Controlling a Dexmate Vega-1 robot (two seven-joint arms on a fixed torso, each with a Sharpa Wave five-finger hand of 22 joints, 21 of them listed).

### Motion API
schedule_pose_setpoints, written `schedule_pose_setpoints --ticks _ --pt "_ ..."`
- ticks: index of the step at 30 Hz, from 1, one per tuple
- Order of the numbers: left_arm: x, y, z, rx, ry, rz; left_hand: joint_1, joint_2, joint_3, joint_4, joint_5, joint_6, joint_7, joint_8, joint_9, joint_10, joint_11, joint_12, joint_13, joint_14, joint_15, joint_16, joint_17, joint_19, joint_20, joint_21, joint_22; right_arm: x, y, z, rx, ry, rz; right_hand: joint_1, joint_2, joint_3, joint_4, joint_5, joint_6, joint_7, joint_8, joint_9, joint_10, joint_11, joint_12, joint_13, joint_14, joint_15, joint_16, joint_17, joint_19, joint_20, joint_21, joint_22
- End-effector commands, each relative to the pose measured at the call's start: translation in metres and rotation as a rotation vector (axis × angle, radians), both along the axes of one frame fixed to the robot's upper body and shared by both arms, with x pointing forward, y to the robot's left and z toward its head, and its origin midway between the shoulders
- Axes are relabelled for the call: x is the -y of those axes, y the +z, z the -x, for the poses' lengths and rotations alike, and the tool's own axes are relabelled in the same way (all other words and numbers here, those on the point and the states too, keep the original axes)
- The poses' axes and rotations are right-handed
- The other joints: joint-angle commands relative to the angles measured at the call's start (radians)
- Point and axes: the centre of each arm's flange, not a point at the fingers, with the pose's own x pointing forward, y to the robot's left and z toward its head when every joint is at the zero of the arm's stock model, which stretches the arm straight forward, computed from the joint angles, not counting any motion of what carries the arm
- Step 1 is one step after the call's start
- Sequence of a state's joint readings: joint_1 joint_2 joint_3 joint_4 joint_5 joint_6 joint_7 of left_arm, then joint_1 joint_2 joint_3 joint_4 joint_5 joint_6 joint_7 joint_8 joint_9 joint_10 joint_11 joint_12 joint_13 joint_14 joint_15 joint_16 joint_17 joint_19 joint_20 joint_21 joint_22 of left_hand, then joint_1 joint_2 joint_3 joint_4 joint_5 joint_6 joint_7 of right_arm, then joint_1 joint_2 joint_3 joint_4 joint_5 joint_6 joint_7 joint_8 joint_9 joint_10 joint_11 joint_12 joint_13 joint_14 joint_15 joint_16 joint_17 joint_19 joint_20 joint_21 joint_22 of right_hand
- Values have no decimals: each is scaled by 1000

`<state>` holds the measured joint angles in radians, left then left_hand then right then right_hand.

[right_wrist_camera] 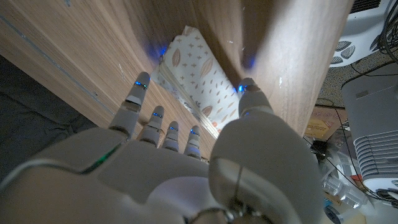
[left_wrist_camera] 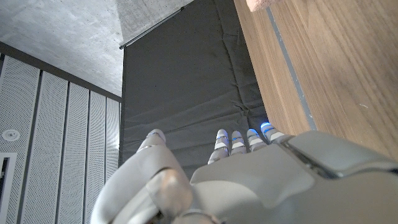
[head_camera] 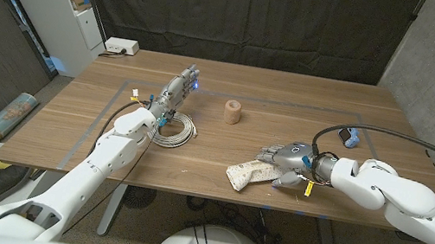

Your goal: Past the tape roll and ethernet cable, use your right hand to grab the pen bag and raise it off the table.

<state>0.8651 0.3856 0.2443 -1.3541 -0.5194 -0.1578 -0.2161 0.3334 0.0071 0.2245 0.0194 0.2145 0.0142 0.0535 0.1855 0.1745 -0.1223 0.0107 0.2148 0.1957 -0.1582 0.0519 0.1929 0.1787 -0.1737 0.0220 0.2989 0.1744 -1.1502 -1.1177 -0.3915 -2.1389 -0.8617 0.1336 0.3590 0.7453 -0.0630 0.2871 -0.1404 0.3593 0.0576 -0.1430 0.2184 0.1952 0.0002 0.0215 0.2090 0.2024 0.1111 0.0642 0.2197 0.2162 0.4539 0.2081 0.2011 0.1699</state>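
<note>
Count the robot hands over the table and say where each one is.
2. The left robot hand is left of the table's centre, past the cable coil. The right robot hand is near the front edge, fingers spread at the pen bag.

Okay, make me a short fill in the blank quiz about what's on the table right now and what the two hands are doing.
1. The right hand reaches toward the pen bag, which lies near the table's ____ edge.
2. The coiled ethernet cable lies beside the ____ arm.
3. The tape roll stands between the cable and the ____ hand.
4. The left hand holds ____.

Missing words: front; left; right; nothing
</note>
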Motion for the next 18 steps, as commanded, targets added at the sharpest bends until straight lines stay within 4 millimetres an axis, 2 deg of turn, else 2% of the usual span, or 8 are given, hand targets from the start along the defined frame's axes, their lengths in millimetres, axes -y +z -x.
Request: schedule_pose_setpoints --ticks 1,3,4,8,9,18 --pt "0 -3 -2 -10 -1 -1 4 11 3 -5 2 0 -4 3 6 -2 2 -2 0 -7 3 -2 6 -75 7 -2 4 -1 -5 -5 -5 4 -16 7 -8 7 4 10 14 -6 7 4 17 0 9 1 16 -4 10 3 16 -1 8 5" --pt "1 -4 -2 -11 -3 0 3 11 3 -6 2 0 -5 3 6 -2 3 -2 0 -7 3 -2 6 -75 8 -2 4 0 -6 -6 18 12 -6 10 -7 9 4 12 47 -5 15 3 41 -2 16 2 33 -22 15 3 39 -3 13 5" --pt "1 -4 -2 -12 -2 -2 3 11 2 -6 2 0 -5 3 6 -2 1 -2 0 -7 3 -2 6 -75 8 -3 4 0 -6 -6 20 14 -10 13 -7 11 4 13 88 -5 24 3 87 -9 29 3 45 -42 19 3 57 1 13 5" --pt "0 -4 -3 -13 -1 -2 3 12 2 -6 2 1 -4 4 6 -3 3 -3 0 -7 2 -2 6 -74 9 -4 4 1 -6 -7 24 15 -18 17 -8 14 4 15 164 0 43 4 133 1 40 5 67 -56 25 4 92 -4 17 4" --pt "0 -3 -2 -11 -2 -2 3 12 2 -6 2 1 -5 3 6 -3 2 -3 0 -7 3 -2 6 -74 9 -4 4 1 -6 -8 23 17 -21 18 -8 16 4 16 182 1 47 3 143 -6 41 5 76 -62 28 5 103 -6 19 4" --pt "-1 -4 -2 -10 -2 2 3 13 1 -7 2 0 -8 3 6 -3 1 -3 0 -7 4 -2 6 -73 9 -7 4 -2 -9 -10 39 36 -39 31 -1 25 3 21 246 2 55 3 213 -7 57 8 132 -88 46 7 165 -36 27 3"
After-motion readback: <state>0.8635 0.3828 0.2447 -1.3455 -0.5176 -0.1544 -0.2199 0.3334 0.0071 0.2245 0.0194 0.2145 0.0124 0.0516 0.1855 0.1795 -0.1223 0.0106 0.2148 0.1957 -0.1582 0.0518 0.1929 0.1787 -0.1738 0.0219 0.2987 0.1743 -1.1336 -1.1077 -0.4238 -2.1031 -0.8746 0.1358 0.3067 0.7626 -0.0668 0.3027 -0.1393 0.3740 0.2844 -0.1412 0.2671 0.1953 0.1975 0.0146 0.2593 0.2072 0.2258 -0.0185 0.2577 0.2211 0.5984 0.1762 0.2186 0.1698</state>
